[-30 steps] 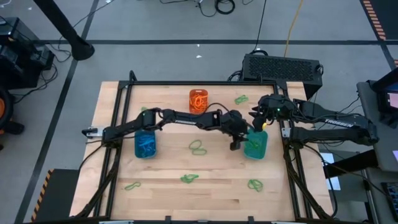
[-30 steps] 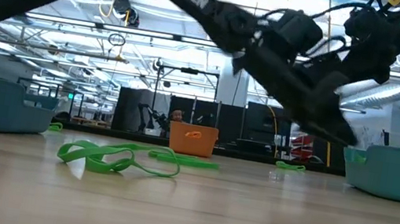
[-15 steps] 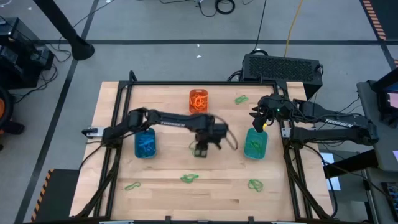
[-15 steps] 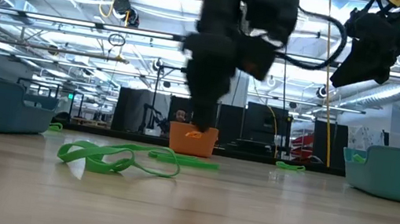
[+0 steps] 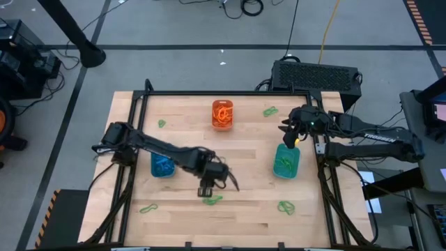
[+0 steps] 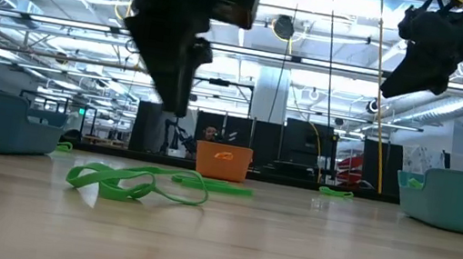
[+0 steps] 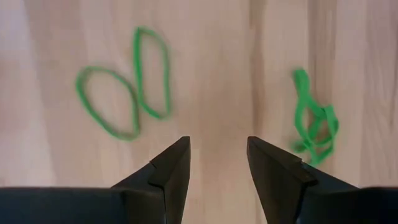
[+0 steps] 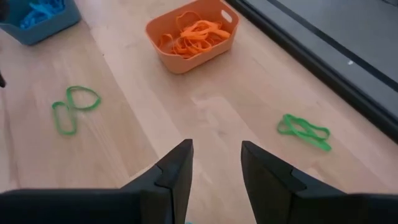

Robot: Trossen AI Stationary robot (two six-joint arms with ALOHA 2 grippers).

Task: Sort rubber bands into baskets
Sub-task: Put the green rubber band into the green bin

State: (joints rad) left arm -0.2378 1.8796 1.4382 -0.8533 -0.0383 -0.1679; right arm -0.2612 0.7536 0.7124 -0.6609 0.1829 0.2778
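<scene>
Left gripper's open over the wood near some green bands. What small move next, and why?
Probably ease the left gripper down onto the tangled green rubber band just beside it: the fingers stand open and empty, and that band lies loose on the table, outside the teal-green basket.

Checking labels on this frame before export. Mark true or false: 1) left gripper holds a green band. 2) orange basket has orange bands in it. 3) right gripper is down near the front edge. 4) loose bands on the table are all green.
1) False. The left gripper is open and empty, above the table near loose green bands.
2) True. The orange basket holds orange bands.
3) False. The right gripper hangs beside the teal basket, toward the back right.
4) True.
</scene>
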